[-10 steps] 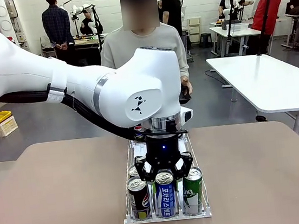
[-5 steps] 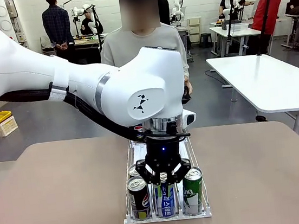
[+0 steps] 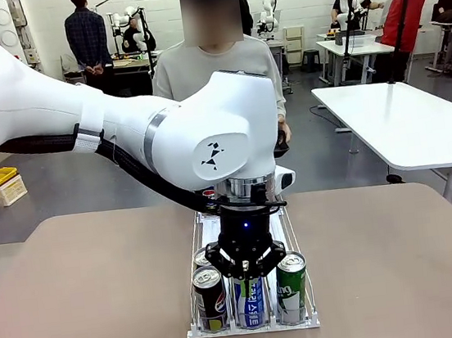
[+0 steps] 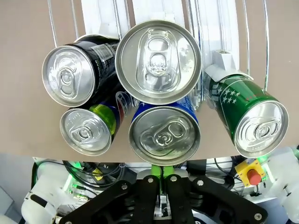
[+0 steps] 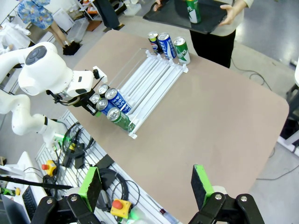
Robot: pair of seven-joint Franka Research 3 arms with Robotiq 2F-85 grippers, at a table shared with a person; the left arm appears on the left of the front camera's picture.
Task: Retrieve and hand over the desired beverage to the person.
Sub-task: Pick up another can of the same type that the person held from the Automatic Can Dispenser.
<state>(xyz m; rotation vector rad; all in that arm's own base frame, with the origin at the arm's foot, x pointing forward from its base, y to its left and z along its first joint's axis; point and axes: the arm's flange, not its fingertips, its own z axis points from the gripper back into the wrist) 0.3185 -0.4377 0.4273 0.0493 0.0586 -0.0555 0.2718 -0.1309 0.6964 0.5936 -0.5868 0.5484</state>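
The left claw [image 3: 247, 269], fingers shut together, hangs just in front of a blue can [image 3: 250, 302] lettered in white Korean script, in the front row of a white rack [image 3: 229, 330] on the brown surface [image 3: 402, 263]. A black Pepsi can [image 3: 211, 303] and a star-printed green can [image 3: 290, 291] flank it. The right claw [image 5: 147, 186] gapes open. The person [image 3: 197, 69] stands opposite.

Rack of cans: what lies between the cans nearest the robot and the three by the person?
Nothing: the right wrist view shows the rack bare from the near cans to the far cans.
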